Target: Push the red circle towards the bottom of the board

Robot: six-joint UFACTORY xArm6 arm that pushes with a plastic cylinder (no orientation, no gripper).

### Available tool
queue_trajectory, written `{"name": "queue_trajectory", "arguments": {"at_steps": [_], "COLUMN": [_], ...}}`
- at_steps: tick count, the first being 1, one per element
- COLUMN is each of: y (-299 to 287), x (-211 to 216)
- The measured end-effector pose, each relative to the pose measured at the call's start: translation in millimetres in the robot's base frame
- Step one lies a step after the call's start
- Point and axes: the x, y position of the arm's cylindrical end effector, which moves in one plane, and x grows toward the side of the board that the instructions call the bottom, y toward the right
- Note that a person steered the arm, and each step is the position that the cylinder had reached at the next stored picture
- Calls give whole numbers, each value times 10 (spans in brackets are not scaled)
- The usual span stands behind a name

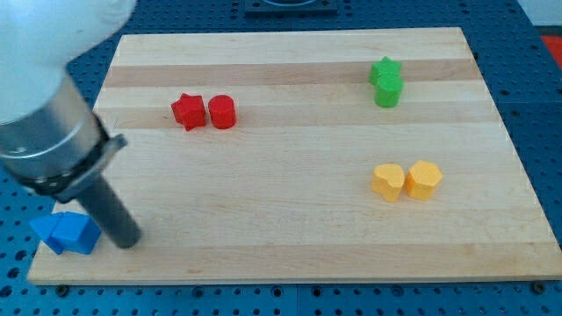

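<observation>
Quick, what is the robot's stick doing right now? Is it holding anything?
My tip: no gripper, just a rod, holding nothing. It is moving at the view's bottom left beside the blue blocks, far from the red circle.

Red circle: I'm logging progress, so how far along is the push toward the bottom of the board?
Nothing looks done: the red circle sits in the board's upper half, touching the red star. In hand: my tip is at the view's bottom left beside the blue blocks, far from the circle. Left: get above the circle, then push it down.
</observation>
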Motion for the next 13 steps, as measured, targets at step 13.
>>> {"name": "queue_trajectory", "arguments": {"at_steps": [13], "y": [1287], "x": [-1204]}}
